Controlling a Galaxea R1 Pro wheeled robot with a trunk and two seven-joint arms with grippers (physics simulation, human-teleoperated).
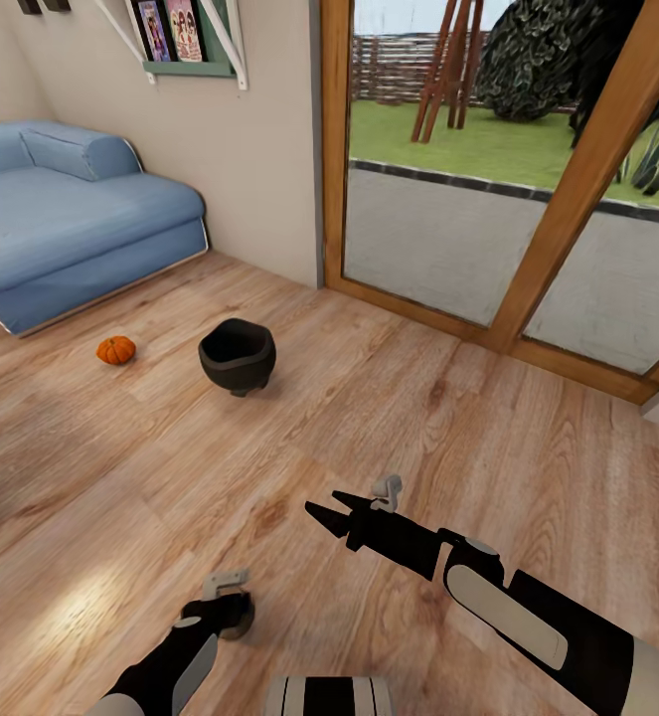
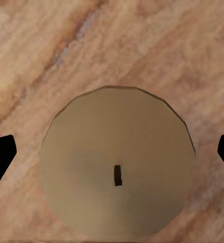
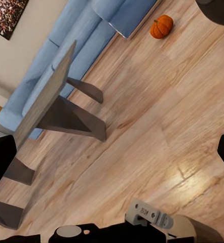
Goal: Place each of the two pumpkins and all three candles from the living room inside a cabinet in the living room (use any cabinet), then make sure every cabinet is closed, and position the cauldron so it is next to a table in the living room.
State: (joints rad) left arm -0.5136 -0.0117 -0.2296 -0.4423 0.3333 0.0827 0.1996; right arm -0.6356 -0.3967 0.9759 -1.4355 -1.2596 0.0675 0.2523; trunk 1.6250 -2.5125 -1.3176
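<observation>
At about ten o'clock from me a blue sofa (image 1: pixel 66 214) sits against the wall, and just off its front edge one small orange pumpkin (image 1: pixel 116 349) rests on the wood floor (image 1: pixel 389 398), round, ribbed and with a short dark stem. Near it toward eleven o'clock, apart from it, stands the cauldron (image 1: pixel 237 355), upright on the floor: a black round-bellied pot with a wide open mouth, far bigger than the pumpkin. Close in at seven o'clock my left hand (image 1: pixel 232 609) points down at the floor, and its wrist camera looks straight onto a candle (image 2: pixel 117 164): a flat, round beige top with a short dark wick, standing upright on the boards between my two black fingertips (image 2: pixel 0 154), which stand clear of it on either side, so this hand is spread and grasping nothing. At about one o'clock my right hand (image 1: pixel 334 504) is stretched forward over bare floor, its dark pointed fingers parted and empty. Its wrist camera takes in the pumpkin (image 3: pixel 161 26) by the sofa, and the slanted dark legs and pale top of the low surface (image 3: pixel 46 96). Farther right, wood-framed glass doors (image 1: pixel 528 199) face a lawn.
</observation>
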